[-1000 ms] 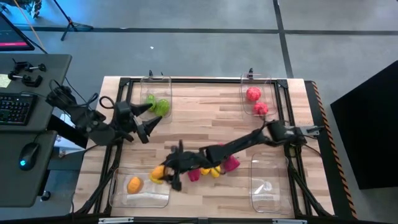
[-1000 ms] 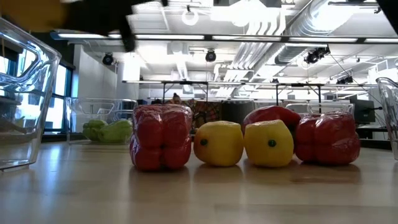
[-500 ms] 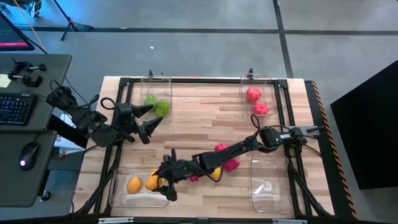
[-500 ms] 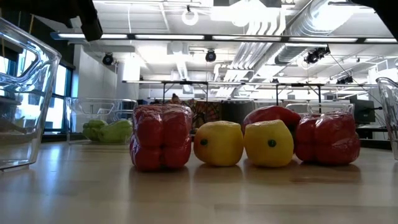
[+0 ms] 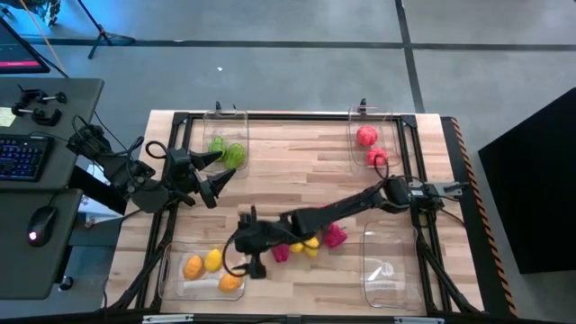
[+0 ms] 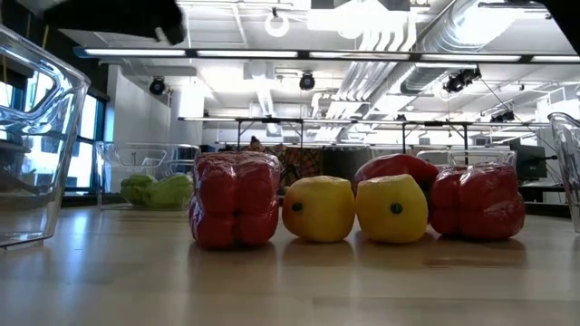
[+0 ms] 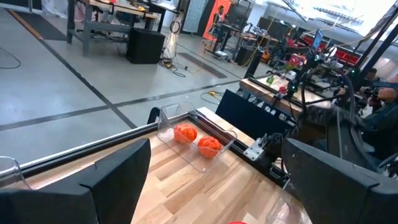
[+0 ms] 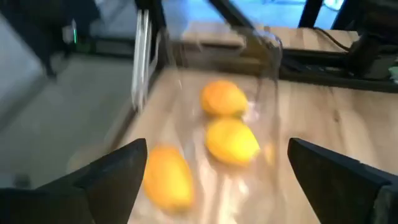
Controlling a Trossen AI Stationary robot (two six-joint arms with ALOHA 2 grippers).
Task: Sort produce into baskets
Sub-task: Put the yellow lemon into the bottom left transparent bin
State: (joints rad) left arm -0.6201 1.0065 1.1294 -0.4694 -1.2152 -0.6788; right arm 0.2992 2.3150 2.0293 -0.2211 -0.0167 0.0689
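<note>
Right pincer [image 5: 255, 255]: mine, open and empty, hanging low over the bench [image 5: 297, 175] just beside the near-left basket [image 5: 171, 290].
Near-left basket: holds three orange and yellow pieces; in my wrist view they are the orange piece [image 8: 166, 177], the yellow lemon [image 8: 231, 140] and another orange one [image 8: 222, 98].
Loose produce: right by my forearm sit two magenta-red peppers, [image 6: 236, 199] and [image 6: 478, 202], two yellow lemons, [image 6: 317, 208] and [image 6: 391, 208], and a red piece [image 6: 399, 167] behind them, still unsorted.
Near-right basket [image 5: 389, 261]: I see no produce in it.
Left pincer [image 5: 212, 170]: open, waiting beside the far-left basket [image 5: 220, 119] with the green pieces [image 5: 229, 152].
Far-right basket [image 7: 163, 117]: two red pieces [image 5: 370, 145] inside.
Risk: my forearm lies across the loose cluster; swinging back low could knock the lemons rolling, and my fingers could clip the basket's clear rim.
Room: open bench lies mid-table between the baskets; I judge lifting first, then retreating there, is safest.
</note>
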